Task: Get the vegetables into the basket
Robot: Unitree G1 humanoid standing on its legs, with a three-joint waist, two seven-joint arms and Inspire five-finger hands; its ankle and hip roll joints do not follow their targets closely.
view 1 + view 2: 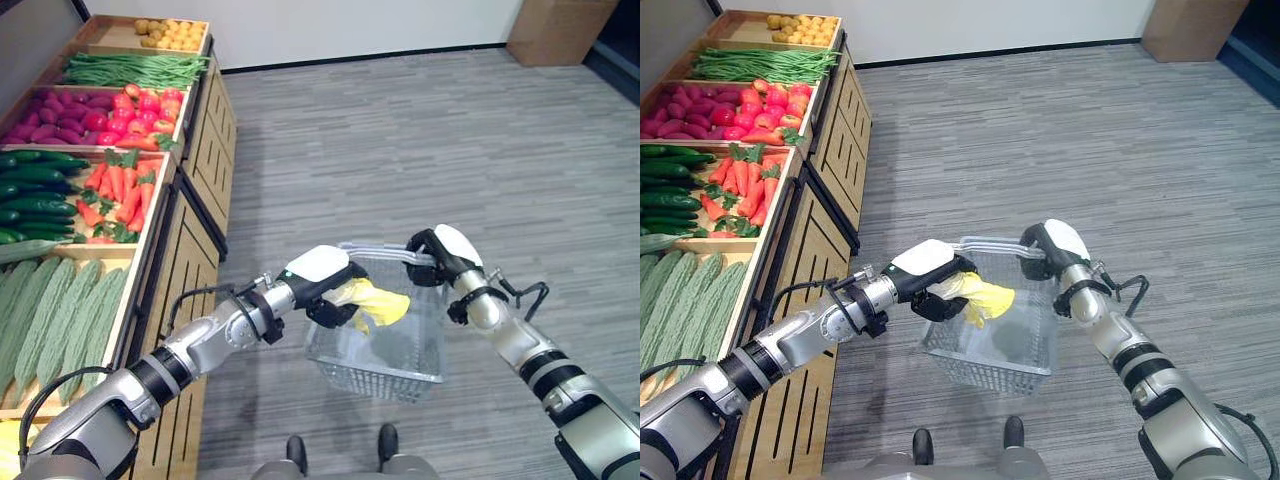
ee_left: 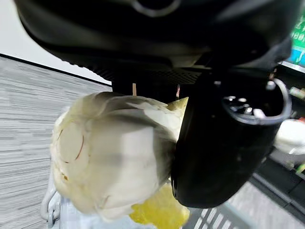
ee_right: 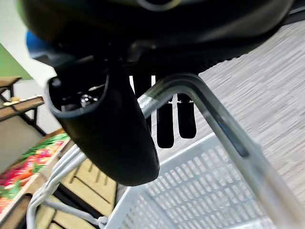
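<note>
Robot stands by a wooden veg stand (image 1: 190, 250) w/ a plastic basket (image 1: 385, 350) held off the floor. Right hand (image 1: 432, 256) has fingers curled round the basket's handle (image 1: 375, 250), thumb on the other side per right wrist view. Left hand (image 1: 322, 285) is over the basket's near-left rim, fingers and thumb wrapped round a pale yellow leafy veg (image 1: 378, 303), prob. a cabbage, held above the basket's inside. On the stand: carrots (image 1: 120, 195), cucumbers (image 1: 30, 195), green beans (image 1: 130, 68), tomatoes (image 1: 145, 110).
</note>
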